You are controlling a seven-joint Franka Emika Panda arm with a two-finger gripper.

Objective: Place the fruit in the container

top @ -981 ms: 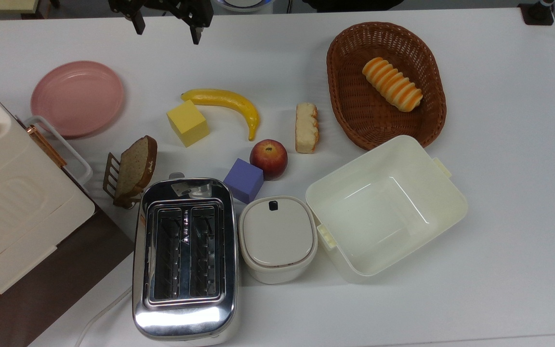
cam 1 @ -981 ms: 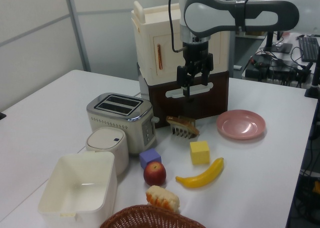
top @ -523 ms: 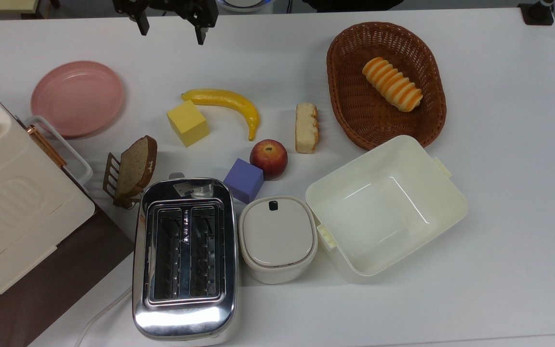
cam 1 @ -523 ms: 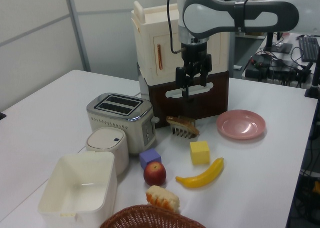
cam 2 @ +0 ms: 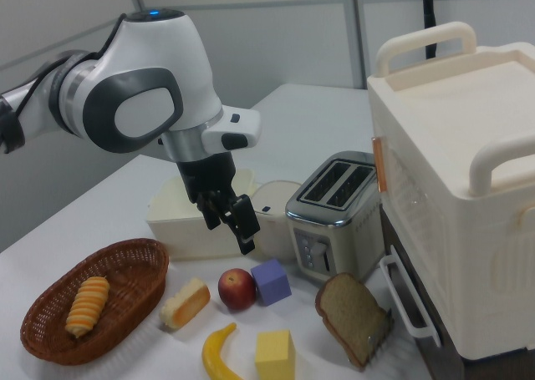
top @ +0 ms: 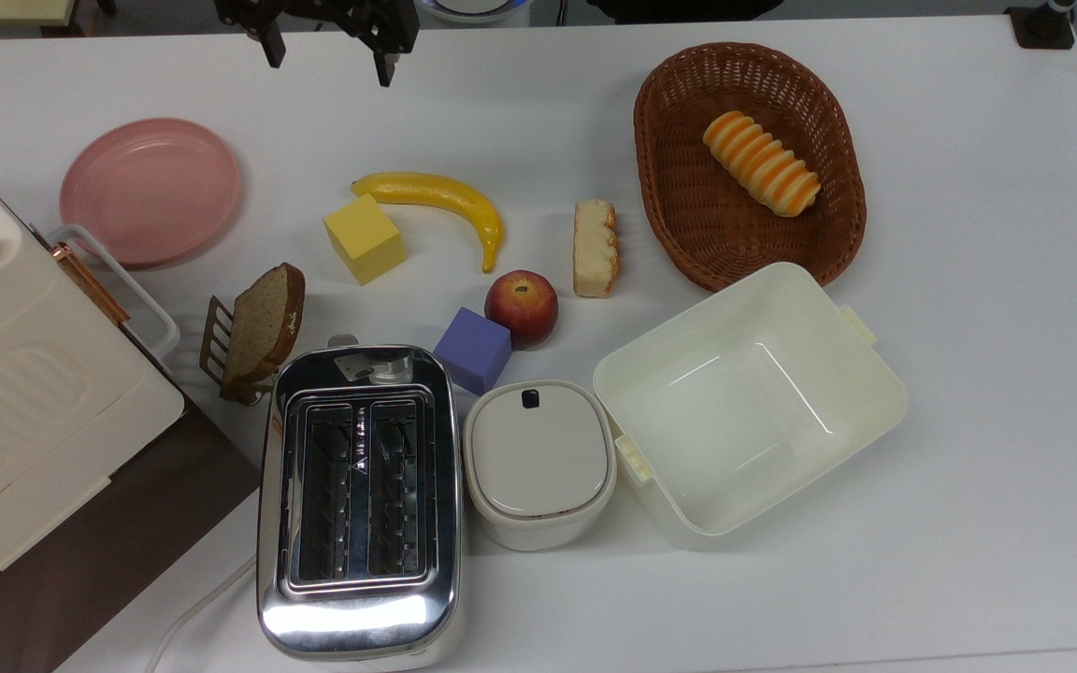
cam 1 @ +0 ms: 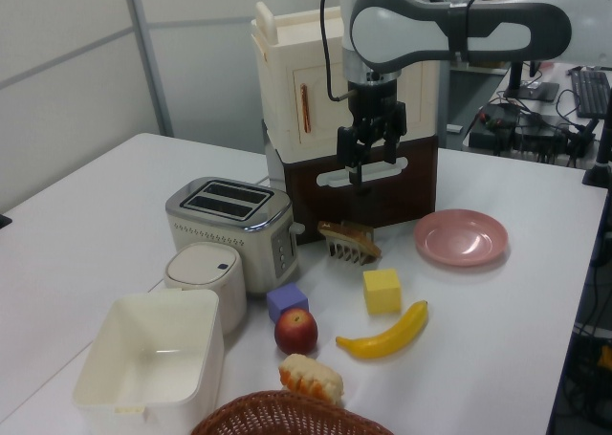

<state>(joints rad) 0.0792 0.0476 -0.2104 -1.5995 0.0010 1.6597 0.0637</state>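
The yellow banana (top: 440,196) (cam 1: 387,332) (cam 2: 219,355) lies on the white table beside a yellow cube (top: 364,237). The cream-white tub (top: 878,376) (cam 1: 105,344) (cam 2: 171,213) stands empty at the top view's lower right, next to the wicker basket. My gripper (top: 324,58) (cam 1: 358,163) (cam 2: 236,232) hangs open in the air at the top view's upper edge. It is well above the table and apart from the banana, with nothing between its fingers.
A red apple (top: 522,307), a purple cube (top: 473,350) and a bread piece (top: 595,247) lie between banana and tub. Around them are a toaster (top: 359,500), a lidded white pot (top: 538,462), a pink plate (top: 150,190), toast in a rack (top: 258,327), a wicker basket (top: 679,215) and a large cream box (top: 24,393).
The gripper is still at the top view's upper edge and stays open. The banana and everything else on the table lie where they were.
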